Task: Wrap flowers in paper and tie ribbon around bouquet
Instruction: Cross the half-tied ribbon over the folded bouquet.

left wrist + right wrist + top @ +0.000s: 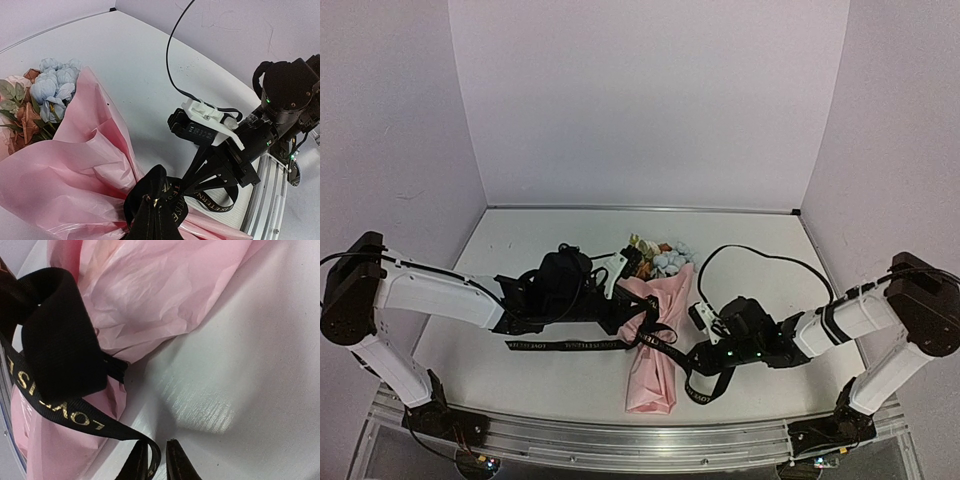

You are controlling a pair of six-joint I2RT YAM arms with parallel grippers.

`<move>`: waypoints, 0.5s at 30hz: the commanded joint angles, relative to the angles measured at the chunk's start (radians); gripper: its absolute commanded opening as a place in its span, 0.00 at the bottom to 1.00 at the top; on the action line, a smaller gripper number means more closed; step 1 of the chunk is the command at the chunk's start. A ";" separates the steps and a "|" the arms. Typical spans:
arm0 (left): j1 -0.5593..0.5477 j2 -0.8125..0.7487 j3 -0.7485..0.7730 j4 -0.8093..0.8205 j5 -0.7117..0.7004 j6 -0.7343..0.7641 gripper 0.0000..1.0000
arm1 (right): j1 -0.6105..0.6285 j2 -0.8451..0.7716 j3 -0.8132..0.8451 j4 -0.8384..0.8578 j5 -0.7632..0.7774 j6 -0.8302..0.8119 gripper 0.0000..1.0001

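Jaws of the left gripper [626, 296] are pressed together on the long narrow black ribbon with gold lettering [59, 347], bunched over the pale pink paper-cone bouquet [655, 352] lying on the white table [520, 240] between the arms. Those of the right gripper [160, 464] stand nearly together at a fold of that ribbon; whether they clamp it I cannot tell.

Top camera looks down from 6 o'clock over the bench [520, 240]; left wrist faces 3 o'clock; all views share the bouquet [660, 295].
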 commanded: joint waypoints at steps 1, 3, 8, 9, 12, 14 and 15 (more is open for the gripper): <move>0.008 -0.030 0.048 0.009 0.022 -0.028 0.00 | 0.007 -0.032 0.016 0.032 0.002 0.036 0.03; 0.009 -0.035 0.039 0.015 0.024 -0.033 0.00 | 0.007 -0.063 0.014 0.026 0.008 0.047 0.00; 0.010 -0.038 0.024 0.036 0.039 -0.036 0.00 | 0.024 -0.147 0.025 -0.040 0.025 0.043 0.00; 0.010 -0.038 0.023 0.037 0.042 -0.036 0.00 | 0.029 -0.164 0.033 -0.062 0.028 0.037 0.00; 0.010 -0.040 0.017 0.042 0.045 -0.036 0.00 | 0.048 -0.210 0.074 -0.166 0.029 0.018 0.00; 0.010 -0.041 0.013 0.049 0.053 -0.034 0.00 | 0.067 -0.222 0.118 -0.239 0.027 0.006 0.00; 0.010 -0.041 0.013 0.052 0.057 -0.033 0.00 | 0.073 -0.221 0.139 -0.260 0.029 0.005 0.00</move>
